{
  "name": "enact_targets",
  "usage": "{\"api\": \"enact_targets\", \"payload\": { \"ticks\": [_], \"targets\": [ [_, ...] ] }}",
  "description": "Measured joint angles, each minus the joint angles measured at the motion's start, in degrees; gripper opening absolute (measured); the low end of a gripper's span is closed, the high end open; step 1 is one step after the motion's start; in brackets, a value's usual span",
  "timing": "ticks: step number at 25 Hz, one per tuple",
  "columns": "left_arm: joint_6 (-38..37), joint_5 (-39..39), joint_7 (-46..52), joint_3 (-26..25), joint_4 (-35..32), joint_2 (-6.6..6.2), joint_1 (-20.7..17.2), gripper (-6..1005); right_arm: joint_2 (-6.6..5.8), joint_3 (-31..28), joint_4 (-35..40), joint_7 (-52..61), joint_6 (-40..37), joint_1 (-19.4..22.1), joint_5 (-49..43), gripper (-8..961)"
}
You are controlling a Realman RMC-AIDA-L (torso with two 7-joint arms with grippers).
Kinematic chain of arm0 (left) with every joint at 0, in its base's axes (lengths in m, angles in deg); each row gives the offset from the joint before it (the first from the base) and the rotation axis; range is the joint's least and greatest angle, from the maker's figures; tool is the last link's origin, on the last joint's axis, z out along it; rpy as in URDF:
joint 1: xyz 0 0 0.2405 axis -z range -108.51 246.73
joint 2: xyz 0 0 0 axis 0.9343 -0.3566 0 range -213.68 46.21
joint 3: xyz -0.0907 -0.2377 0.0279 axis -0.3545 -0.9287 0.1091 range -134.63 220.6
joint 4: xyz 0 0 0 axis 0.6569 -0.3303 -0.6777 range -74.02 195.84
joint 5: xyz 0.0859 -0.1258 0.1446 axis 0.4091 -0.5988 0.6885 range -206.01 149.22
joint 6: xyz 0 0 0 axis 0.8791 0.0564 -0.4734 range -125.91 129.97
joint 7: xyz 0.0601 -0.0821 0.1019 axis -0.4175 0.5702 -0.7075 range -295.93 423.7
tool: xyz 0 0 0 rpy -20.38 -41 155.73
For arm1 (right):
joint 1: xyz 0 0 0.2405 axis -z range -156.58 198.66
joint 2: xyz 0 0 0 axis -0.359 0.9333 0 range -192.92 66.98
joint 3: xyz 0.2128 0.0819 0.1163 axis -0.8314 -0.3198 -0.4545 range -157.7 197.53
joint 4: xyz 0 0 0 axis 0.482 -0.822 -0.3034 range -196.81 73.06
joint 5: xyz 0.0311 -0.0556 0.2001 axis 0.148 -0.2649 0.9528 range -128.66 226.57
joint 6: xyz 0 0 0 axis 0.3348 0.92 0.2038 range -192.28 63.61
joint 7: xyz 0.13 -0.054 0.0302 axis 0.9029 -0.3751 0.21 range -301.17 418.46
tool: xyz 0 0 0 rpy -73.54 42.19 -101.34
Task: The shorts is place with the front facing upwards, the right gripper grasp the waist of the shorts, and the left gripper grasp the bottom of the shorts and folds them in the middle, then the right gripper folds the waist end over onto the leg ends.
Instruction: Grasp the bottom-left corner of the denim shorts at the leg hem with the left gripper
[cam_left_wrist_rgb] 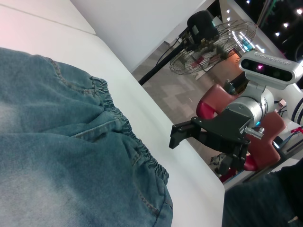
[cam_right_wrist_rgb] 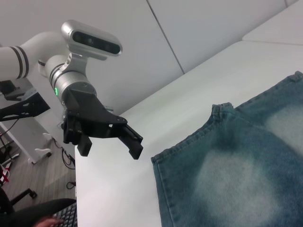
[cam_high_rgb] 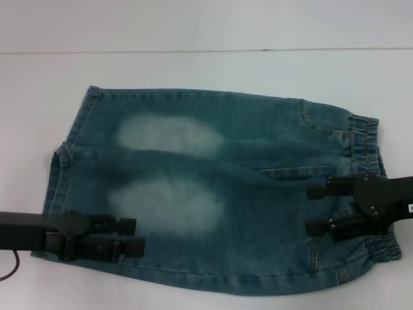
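The blue-green denim shorts [cam_high_rgb: 213, 194] lie flat on the white table, two pale patches facing up. The gathered waist of the shorts [cam_high_rgb: 368, 139] is at the right and shows again in the left wrist view [cam_left_wrist_rgb: 123, 127]. The bottom of the shorts, the straight-hemmed leg ends [cam_high_rgb: 64, 174], is at the left; one hem [cam_right_wrist_rgb: 158, 189] shows in the right wrist view. My right gripper [cam_high_rgb: 314, 208] is over the waist end, open and holding nothing; the left wrist view shows it [cam_left_wrist_rgb: 182, 137] raised. My left gripper [cam_high_rgb: 132, 235] is over the near leg end, open [cam_right_wrist_rgb: 111, 149].
The white table [cam_high_rgb: 206, 71] extends behind the shorts, and its near edge runs close to the front hem. Off the table, a floor fan [cam_left_wrist_rgb: 213, 47] and a red chair [cam_left_wrist_rgb: 265, 137] stand beyond the waist side.
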Motion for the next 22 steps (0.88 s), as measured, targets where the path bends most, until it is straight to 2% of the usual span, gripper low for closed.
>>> {"api": "enact_targets", "payload": {
  "ticks": [9,12,16,22],
  "targets": [
    [0.16,0.01,1.15,-0.18,0.04,-0.17,0.08,893,-0.08,-0.06,0.11,0.00,0.02,0.00,0.07,955],
    [0.73,0.07,5.42,-0.54,-0.38,-0.47,0.15,889,-0.11,-0.27,0.34,0.04,0.02,-0.03,0.21,955],
    [1.64,0.47,20.02,-2.25,-3.06,-1.66,0.45,885,-0.20,-0.72,0.52,0.16,0.02,-0.53,0.22,955],
    [3.11,3.15,30.84,-3.50,-7.62,-4.06,-0.07,852,-0.47,-1.06,0.55,-0.53,0.20,-1.01,0.07,955]
  ]
}}
